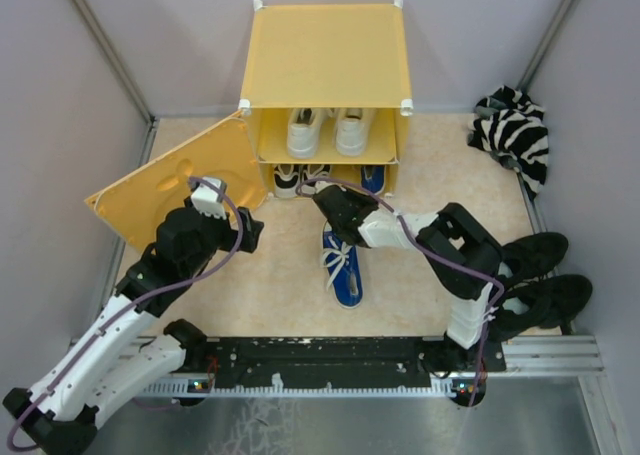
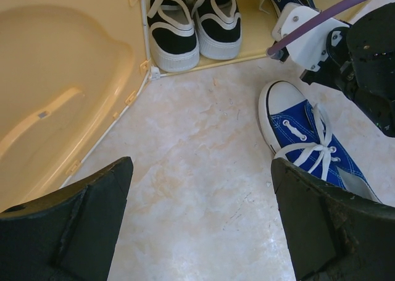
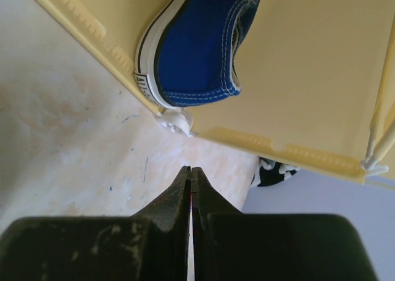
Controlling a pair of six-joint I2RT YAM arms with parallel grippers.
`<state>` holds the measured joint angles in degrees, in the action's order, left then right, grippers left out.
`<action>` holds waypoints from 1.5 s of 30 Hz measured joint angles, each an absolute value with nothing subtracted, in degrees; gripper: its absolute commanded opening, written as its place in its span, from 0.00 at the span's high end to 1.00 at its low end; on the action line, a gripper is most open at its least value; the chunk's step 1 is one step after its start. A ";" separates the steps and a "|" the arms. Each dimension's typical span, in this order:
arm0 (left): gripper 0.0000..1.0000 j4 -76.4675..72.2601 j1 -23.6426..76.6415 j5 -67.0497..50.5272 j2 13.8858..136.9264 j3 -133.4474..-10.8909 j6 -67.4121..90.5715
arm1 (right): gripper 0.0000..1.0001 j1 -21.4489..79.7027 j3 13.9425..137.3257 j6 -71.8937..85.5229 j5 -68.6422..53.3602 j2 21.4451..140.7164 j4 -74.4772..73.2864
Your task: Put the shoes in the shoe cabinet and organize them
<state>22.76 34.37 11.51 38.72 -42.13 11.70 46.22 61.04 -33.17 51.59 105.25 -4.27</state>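
Observation:
The yellow shoe cabinet [image 1: 325, 55] stands at the back with its front panel [image 1: 170, 180] swung open to the left. A white pair [image 1: 327, 130] sits on its upper shelf. Below are a black-and-white pair [image 1: 298, 178] [image 2: 191, 28] and one blue shoe [image 1: 372, 178] [image 3: 197, 52]. The other blue shoe [image 1: 343, 265] [image 2: 308, 139] lies on the floor in front. My right gripper [image 1: 318, 190] [image 3: 192, 170] is shut and empty just before the lower compartment. My left gripper [image 1: 250, 230] [image 2: 200, 225] hangs open over bare floor, left of the floor shoe.
An all-black pair [image 1: 540, 275] lies at the right by the right arm's base. A zebra-striped cloth [image 1: 515, 130] is bunched in the back right corner. Grey walls close in the sides and back.

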 measured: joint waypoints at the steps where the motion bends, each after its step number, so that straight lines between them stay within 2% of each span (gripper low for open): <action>1: 0.01 22.76 34.37 11.57 38.94 -42.13 11.70 | 1.00 46.00 60.99 -33.93 51.42 105.58 -3.18; 20: 0.01 22.76 34.37 12.75 42.02 -42.13 11.73 | 1.00 40.25 60.84 -41.23 43.40 114.26 7.22; 45: 0.01 22.76 34.37 15.00 42.87 -41.52 11.75 | 1.00 33.23 63.11 -57.45 47.11 121.58 31.97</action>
<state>22.76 34.37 15.00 42.87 -41.52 11.75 33.23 63.11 -57.45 47.11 121.58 31.97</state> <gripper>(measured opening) 0.990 0.003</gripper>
